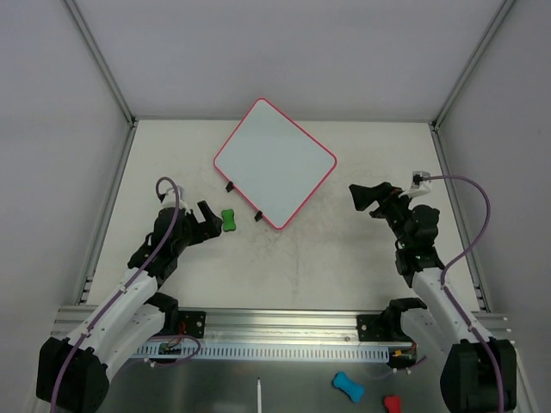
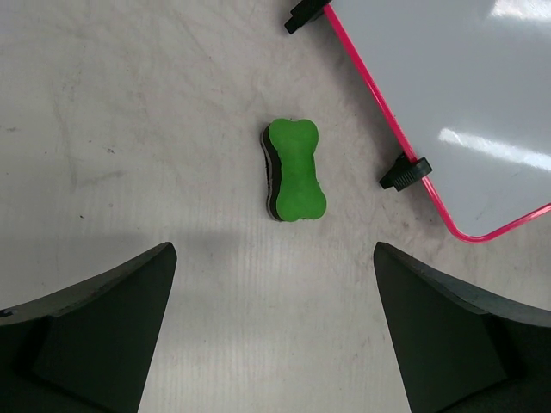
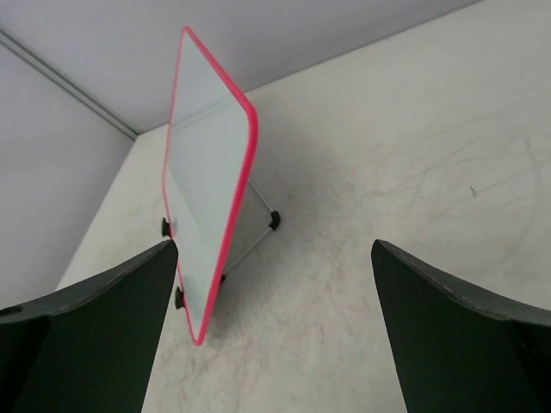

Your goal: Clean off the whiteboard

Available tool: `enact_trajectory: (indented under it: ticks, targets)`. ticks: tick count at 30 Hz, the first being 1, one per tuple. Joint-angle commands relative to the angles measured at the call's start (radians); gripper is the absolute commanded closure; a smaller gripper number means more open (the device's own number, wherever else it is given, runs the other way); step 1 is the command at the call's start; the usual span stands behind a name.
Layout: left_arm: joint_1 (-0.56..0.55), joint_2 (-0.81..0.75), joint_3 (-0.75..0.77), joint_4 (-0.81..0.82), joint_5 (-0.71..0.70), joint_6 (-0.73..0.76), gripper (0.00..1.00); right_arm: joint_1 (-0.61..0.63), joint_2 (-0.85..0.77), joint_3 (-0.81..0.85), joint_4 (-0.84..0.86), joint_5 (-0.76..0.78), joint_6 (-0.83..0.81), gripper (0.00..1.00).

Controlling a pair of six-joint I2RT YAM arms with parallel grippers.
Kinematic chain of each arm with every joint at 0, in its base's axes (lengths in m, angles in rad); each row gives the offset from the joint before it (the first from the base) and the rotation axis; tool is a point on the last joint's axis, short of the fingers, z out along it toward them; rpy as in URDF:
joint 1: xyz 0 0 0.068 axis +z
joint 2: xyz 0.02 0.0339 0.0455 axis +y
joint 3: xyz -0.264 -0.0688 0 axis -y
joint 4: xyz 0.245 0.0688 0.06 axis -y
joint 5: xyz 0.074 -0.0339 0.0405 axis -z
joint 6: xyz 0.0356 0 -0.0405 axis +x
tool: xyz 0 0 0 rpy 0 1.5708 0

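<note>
The whiteboard [image 1: 274, 163], white with a thin pink-red frame, stands propped up on a wire stand at the table's back centre, turned like a diamond. Its face [image 3: 207, 189] shows no marks. Two black feet [image 2: 405, 172] sit on its near-left edge. A green bone-shaped eraser [image 1: 229, 220] lies flat on the table just left of that edge. My left gripper [image 1: 196, 217] is open, with the eraser [image 2: 295, 169] a short way ahead of its fingertips. My right gripper [image 1: 366, 202] is open and empty, off the board's right corner and facing the whiteboard's edge.
A blue bone-shaped eraser [image 1: 347, 386] and a red one [image 1: 392, 404] lie below the aluminium rail [image 1: 284, 323] at the near edge. White walls with metal posts close in the table on three sides.
</note>
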Motion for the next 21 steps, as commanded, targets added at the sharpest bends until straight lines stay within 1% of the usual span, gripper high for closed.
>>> enact_trajectory:
  ticks: [1,3,9,10,11,17,21]
  targets:
    - [0.010,-0.020,-0.018,0.050,0.025,0.020,0.01,-0.004,-0.105,0.066,-0.383,0.107,-0.160,0.01]
    - [0.010,-0.027,-0.021,0.057,0.028,0.023,0.01,-0.004,-0.137,0.100,-0.515,0.145,-0.210,0.01]
    - [0.010,-0.069,-0.041,0.057,0.028,0.029,0.01,-0.002,-0.235,0.104,-0.694,0.245,-0.278,0.01]
    - [0.010,-0.076,-0.043,0.057,0.028,0.030,0.01,-0.004,-0.240,0.107,-0.705,0.283,-0.270,0.01]
    - [0.009,-0.079,-0.044,0.058,0.030,0.030,0.01,-0.004,-0.248,0.107,-0.712,0.290,-0.264,0.01]
    - [0.010,-0.089,-0.046,0.057,0.040,0.040,0.01,-0.004,-0.215,0.159,-0.791,0.400,-0.229,0.01]
    - [0.010,-0.086,-0.047,0.057,0.036,0.033,0.01,-0.002,-0.179,0.219,-0.905,0.494,-0.201,0.01]
